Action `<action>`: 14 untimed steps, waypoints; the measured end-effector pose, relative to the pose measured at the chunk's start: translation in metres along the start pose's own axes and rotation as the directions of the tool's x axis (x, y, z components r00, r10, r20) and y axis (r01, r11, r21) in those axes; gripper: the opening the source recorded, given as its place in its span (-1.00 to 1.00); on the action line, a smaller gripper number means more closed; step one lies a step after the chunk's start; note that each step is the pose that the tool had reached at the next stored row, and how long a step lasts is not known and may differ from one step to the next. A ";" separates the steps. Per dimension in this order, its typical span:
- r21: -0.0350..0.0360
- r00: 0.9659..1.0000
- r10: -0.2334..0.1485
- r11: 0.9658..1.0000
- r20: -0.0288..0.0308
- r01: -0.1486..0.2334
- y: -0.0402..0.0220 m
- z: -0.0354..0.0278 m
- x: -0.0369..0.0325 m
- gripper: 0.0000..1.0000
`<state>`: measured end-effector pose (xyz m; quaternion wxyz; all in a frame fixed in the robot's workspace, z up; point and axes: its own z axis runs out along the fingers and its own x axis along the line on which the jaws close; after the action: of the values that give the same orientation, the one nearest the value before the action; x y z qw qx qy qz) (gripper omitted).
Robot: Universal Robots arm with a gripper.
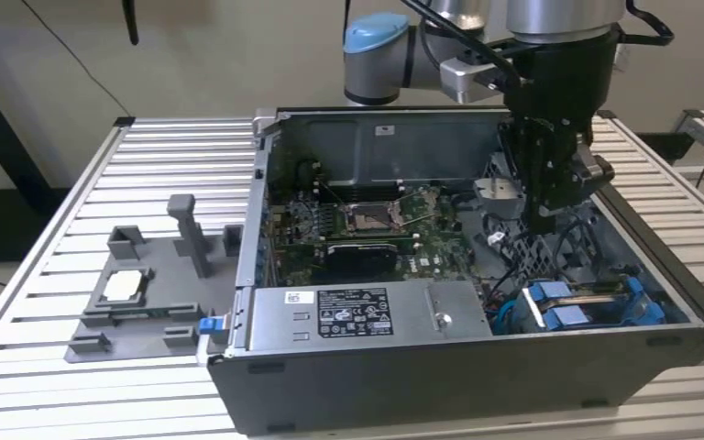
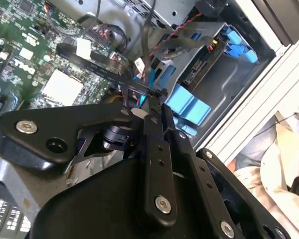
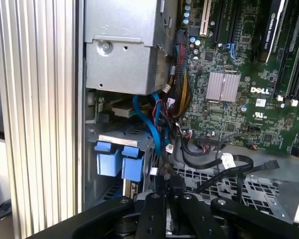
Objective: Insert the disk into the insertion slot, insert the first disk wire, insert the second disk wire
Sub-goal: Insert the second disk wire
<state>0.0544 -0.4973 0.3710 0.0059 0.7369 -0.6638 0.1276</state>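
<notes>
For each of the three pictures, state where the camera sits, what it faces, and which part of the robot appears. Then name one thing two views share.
Exterior view: off the arm, above, facing the open computer case; the arm and gripper reach in.
First wrist view: on the arm, facing the motherboard; gripper at the edge.
Second wrist view: on the arm, facing the insertion slot; gripper in front.
Shared: blue clips in both wrist views.

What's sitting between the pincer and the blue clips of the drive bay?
In the first wrist view, a tangle of black and blue cables lies between the pincer and the blue clips of the insertion slot.
</notes>
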 end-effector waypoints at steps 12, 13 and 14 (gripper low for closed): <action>-0.024 1.000 0.000 1.000 0.029 0.001 -0.0068 0.0106 0.0246 -0.69; -0.026 0.999 0.001 1.000 0.033 0.000 -0.0082 0.0116 0.0258 -0.69; -0.028 0.999 0.001 1.000 0.037 0.000 -0.0097 0.0123 0.0270 -0.69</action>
<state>0.0684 -0.5248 0.3659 0.0039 0.7389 -0.6656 0.1043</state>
